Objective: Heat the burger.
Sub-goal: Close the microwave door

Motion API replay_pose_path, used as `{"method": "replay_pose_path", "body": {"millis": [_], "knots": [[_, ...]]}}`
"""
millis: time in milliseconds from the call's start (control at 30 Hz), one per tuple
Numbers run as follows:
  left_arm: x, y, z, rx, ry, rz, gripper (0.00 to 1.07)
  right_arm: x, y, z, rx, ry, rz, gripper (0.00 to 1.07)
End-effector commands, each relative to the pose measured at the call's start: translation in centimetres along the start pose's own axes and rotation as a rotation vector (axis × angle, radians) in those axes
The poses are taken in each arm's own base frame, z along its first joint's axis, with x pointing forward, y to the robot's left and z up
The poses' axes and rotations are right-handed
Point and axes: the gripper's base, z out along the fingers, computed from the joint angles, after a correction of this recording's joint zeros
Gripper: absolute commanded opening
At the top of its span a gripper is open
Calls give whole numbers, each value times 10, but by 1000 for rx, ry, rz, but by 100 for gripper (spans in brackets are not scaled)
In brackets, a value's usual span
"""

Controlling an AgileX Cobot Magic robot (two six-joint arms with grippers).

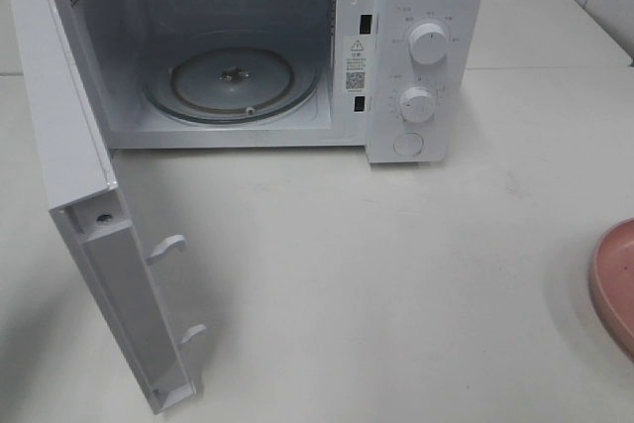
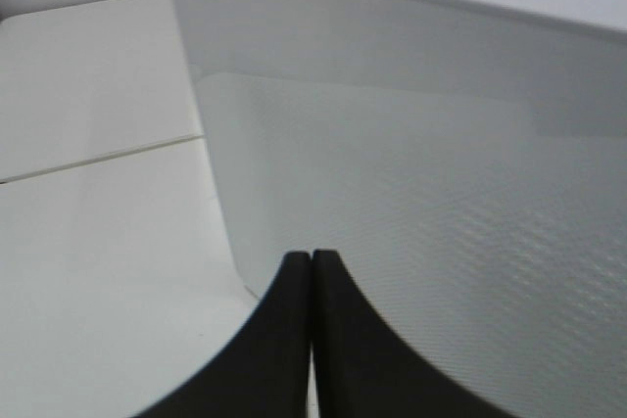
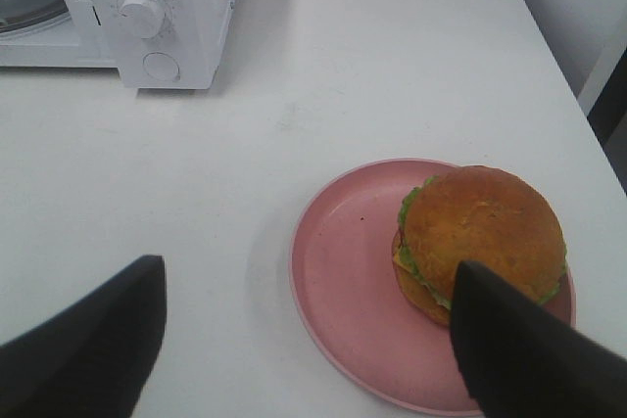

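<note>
Wide open, the right claw [image 3: 309, 340] hovers over the burger [image 3: 482, 238] on its pink plate [image 3: 338, 286]; it should descend centred and squeeze the bun gently. Farther off, the microwave [image 1: 421, 7] stands with its door [image 1: 74, 160] open, beside the shut left claw [image 2: 312, 335].

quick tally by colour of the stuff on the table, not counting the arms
white: 1, the microwave with its door swung open
pink: 1, the plate
golden-brown: 1, the burger sitting on that plate
total: 3
</note>
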Motion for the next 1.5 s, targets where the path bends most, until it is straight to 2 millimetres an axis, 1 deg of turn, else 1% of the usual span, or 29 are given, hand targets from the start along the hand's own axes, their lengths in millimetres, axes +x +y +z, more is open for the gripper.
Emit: {"method": "replay_pose_path", "body": {"millis": [33, 67, 133, 200, 300, 367, 467, 533, 567, 633, 667, 700, 733, 800, 900, 967, 1067, 1133, 1167, 1233, 1267, 1300, 1367, 1400, 1467, 1500], "knots": [[-2, -7, 7, 52, -15, 12, 0, 1, 0, -3, -1, -38, -4, 76], [0, -12, 12, 82, -12, 15, 0, 1, 0, -3, -1, -38, -4, 76], [0, -14, 15, 95, -14, 16, 0, 1, 0, -3, -1, -38, -4, 76], [-3, -23, 24, 142, -30, 22, 0, 1, 0, -3, -1, -38, -4, 76], [-3, -25, 27, 153, -29, 24, 0, 1, 0, -3, -1, -38, -4, 76], [-8, -30, 40, 181, -32, 27, 0, 1, 0, -3, -1, -38, -4, 76], [-9, -31, 44, 186, -33, 27, 0, 1, 0, -3, -1, -38, -4, 76], [-15, -37, 57, 207, -39, 27, 0, 1, 0, -3, -1, -38, -4, 76], [-15, -37, 57, 207, -39, 27, 0, 1, 0, -3, -1, -38, -4, 76], [-20, -44, 69, 224, -42, 22, 0, 1, 0, -3, -1, -38, -4, 76], [-20, -44, 69, 224, -42, 22, 0, 1, 0, -3, -1, -38, -4, 76], [-24, -48, 77, 230, -50, 10, 0, 1, 0, -3, -1, -38, -4, 76], [-24, -48, 77, 230, -50, 10, 0, 1, 0, -3, -1, -38, -4, 76], [-29, -56, 89, 233, -55, -9, 0, 1, 0, -3, -1, -38, -4, 76], [-29, -58, 93, 234, -54, -15, 0, 1, 0, -3, -1, -38, -4, 76], [-36, -69, 110, 228, -66, -47, 0, 1, 0, -3, -1, -38, -4, 76], [-37, -72, 115, 226, -66, -50, 0, 1, 0, -3, -1, -38, -4, 76], [-42, -87, 129, 236, -74, -43, 0, 1, 0, -3, -1, -38, -4, 76], [-42, -87, 129, 236, -74, -43, 0, 1, 0, -3, -1, -38, -4, 76], [-44, -96, 141, 231, -79, -54, 0, 1, 0, -3, -1, -38, -4, 76], [-44, -96, 141, 231, -79, -54, 0, 1, 0, -3, -1, -38, -4, 76], [-44, -101, 148, 220, -74, -70, 0, 1, 0, -3, -1, -38, -4, 76], [-45, -103, 151, 212, -69, -83, 0, 1, 0, -3, -1, -38, -4, 76], [-45, -109, 159, 209, -59, -98, 0, 1, 0, -3, -1, -38, -4, 76], [-46, -113, 162, 211, -56, -103, 0, 1, 0, -3, -1, -38, -4, 76], [-49, -119, 169, 218, -58, -111, 0, 1, 0, -3, -1, -38, -4, 76]]}}
